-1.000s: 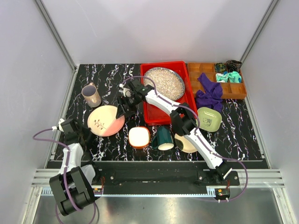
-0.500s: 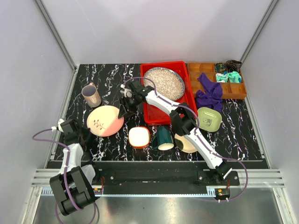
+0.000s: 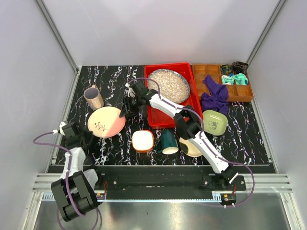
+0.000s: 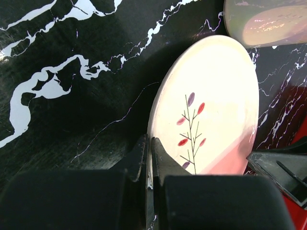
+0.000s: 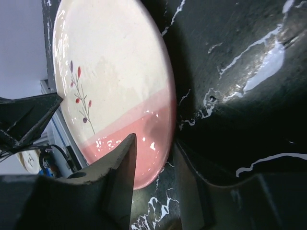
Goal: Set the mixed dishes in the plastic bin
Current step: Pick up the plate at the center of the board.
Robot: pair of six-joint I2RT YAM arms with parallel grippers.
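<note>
The pink-cream plate (image 3: 105,122) (image 4: 211,96) (image 5: 110,72) lies left of the red plastic bin (image 3: 152,103), its right side tipped up. My right gripper (image 3: 125,111) (image 5: 154,143) is closing on the plate's pink rim, one finger over the face and one beneath. My left gripper (image 3: 91,138) (image 4: 149,141) is shut, with its tips at the plate's near-left rim. The speckled grey plate (image 3: 169,85) rests in the bin. On the table stand the mauve cup (image 3: 93,97) (image 4: 268,21), orange-white bowl (image 3: 143,141), dark green mug (image 3: 168,142), pale yellow plate (image 3: 191,147) and light green bowl (image 3: 214,121).
A brown compartmented tray (image 3: 223,82) with purple cloth (image 3: 215,96) and teal cloth sits right of the bin. Grey walls and metal rails enclose the black marble table (image 3: 115,79). The right arm stretches across the bin's front-left corner.
The right gripper is closing on the plate's rim. The plate has shifted a little left and its right side has risen. The left arm has not moved.
</note>
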